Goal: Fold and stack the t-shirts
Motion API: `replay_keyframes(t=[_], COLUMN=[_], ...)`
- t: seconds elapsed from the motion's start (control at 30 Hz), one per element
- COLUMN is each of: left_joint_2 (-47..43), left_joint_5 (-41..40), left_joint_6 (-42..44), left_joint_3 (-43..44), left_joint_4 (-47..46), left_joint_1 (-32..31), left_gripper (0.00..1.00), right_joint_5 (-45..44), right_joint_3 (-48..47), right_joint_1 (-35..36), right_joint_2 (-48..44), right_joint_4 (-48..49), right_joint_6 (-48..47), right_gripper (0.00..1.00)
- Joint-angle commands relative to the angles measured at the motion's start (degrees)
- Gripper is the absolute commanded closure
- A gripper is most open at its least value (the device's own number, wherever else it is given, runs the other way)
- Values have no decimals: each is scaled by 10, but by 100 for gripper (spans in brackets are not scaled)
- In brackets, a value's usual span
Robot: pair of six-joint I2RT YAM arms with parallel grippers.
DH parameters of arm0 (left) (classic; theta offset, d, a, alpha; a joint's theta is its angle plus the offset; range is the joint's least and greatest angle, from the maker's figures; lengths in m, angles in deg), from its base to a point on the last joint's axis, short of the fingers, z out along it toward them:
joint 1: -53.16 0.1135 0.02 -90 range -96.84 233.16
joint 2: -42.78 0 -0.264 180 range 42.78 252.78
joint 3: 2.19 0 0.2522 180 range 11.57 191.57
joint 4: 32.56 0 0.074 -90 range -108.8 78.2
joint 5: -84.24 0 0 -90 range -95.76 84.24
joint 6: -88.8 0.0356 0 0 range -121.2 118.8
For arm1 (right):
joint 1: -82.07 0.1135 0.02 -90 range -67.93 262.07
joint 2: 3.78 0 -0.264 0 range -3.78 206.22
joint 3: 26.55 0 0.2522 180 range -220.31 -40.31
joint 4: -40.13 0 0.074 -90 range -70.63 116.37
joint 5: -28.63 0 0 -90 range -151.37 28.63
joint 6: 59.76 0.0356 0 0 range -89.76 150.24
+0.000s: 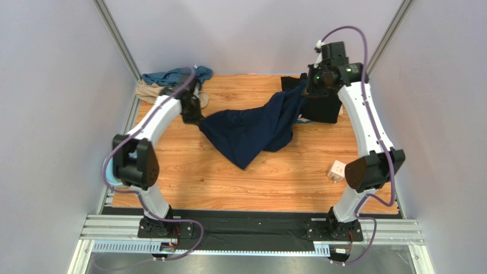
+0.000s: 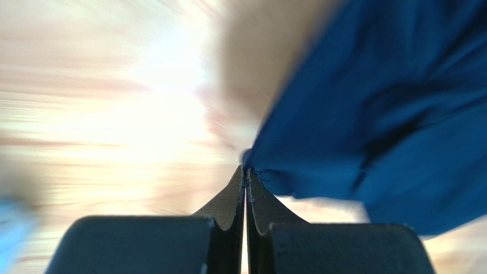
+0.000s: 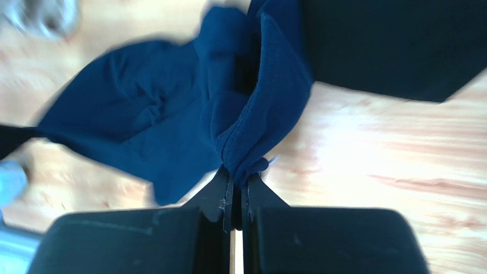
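Across the table (image 1: 188, 182), navy shirt (image 1: 251, 128) slung mid-table between both arms, black shirt (image 1: 323, 108) laid at far right, teal shirt (image 1: 166, 76) and tan shirt (image 1: 147, 91) bunched in far-left corner, left gripper (image 2: 246, 171) and right gripper (image 3: 235, 177) each clamped on a navy edge, cube (image 1: 337, 170) seen by right arm.

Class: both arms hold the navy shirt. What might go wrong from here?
The left fingers pinch only the very edge of the navy shirt, so it may slip out under tension. The right fingers grip a bunched fold, so it may not spread flat. It lies against the black shirt, which could get dragged along.
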Motion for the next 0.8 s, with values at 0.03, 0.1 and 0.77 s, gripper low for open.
replay_keyframes(t=[0.03, 0.1, 0.77], left_joint_2=[-131, -139, -299], left_joint_5=[-96, -120, -174], left_joint_6=[22, 33, -1], left_joint_3=[94, 153, 258], left_joint_4=[25, 52, 114], left_joint_1=[77, 79, 81], left_gripper=[100, 100, 100], right_joint_5=[-48, -58, 56], right_joint_3=[-52, -42, -28], right_joint_1=[-25, -32, -61], right_joint_2=[-130, -162, -305], right_joint_4=[95, 124, 221], right_joint_6=[22, 33, 83], right_gripper=[100, 100, 100])
